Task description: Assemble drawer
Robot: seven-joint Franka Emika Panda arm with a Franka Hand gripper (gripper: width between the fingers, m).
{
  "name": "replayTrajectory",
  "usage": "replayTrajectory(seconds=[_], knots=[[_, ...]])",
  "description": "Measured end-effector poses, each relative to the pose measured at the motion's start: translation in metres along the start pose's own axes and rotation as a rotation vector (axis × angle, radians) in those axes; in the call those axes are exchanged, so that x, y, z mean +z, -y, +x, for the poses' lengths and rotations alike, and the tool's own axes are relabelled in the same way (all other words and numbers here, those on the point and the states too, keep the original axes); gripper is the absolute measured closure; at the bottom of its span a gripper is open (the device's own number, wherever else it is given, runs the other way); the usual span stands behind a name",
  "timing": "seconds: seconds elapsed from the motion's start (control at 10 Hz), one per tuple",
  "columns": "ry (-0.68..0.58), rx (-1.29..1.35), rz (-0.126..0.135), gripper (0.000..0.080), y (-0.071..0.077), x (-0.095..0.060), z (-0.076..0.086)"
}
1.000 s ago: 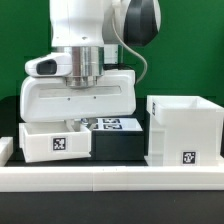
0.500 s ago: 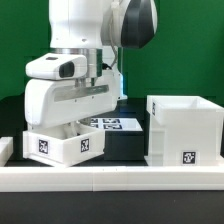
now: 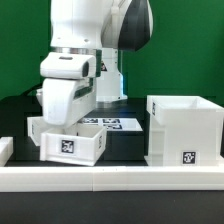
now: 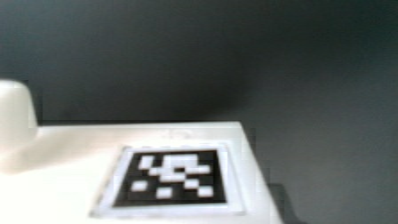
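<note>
A small white open-topped drawer box (image 3: 70, 143) with a marker tag on its front sits at the exterior view's left, turned at an angle on the black table. My gripper (image 3: 66, 122) reaches down into it from above and is shut on its wall; the fingertips are hidden by the box. In the wrist view a white panel of the box with its tag (image 4: 169, 175) fills the near part, with one white finger (image 4: 15, 125) beside it. The larger white drawer case (image 3: 185, 130) stands upright at the exterior view's right, apart from the box.
The marker board (image 3: 112, 124) lies flat on the black table (image 4: 214, 50) behind the box. A white ledge (image 3: 110, 180) runs along the front. A small white part (image 3: 4, 148) shows at the far left edge. A green backdrop stands behind.
My gripper has turned about its vertical axis, and the drawer box has turned with it and shifted a little toward the exterior view's right. The drawer case has not moved.
</note>
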State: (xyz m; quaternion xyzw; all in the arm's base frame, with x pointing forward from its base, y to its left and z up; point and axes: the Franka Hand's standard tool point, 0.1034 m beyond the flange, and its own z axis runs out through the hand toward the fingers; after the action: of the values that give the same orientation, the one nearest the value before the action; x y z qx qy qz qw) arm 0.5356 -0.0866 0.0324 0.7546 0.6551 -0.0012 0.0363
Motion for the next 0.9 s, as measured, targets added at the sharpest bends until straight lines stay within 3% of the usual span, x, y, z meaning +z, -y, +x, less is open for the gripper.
replayTrajectory(seconds=[0.3,0.5,0.6,0.8,0.9], knots=[[0.022,-0.193,0.01,0.0758,0.004,0.003,0.006],[0.024,-0.178,0.048,0.0758,0.007,0.003,0.004],[0.024,-0.176,0.051,0.0758,0.008,0.005,0.004],[0.02,-0.141,0.125,0.0758,0.018,0.012,0.019],[0.017,-0.14,0.123,0.0758,0.017,0.011,0.025]])
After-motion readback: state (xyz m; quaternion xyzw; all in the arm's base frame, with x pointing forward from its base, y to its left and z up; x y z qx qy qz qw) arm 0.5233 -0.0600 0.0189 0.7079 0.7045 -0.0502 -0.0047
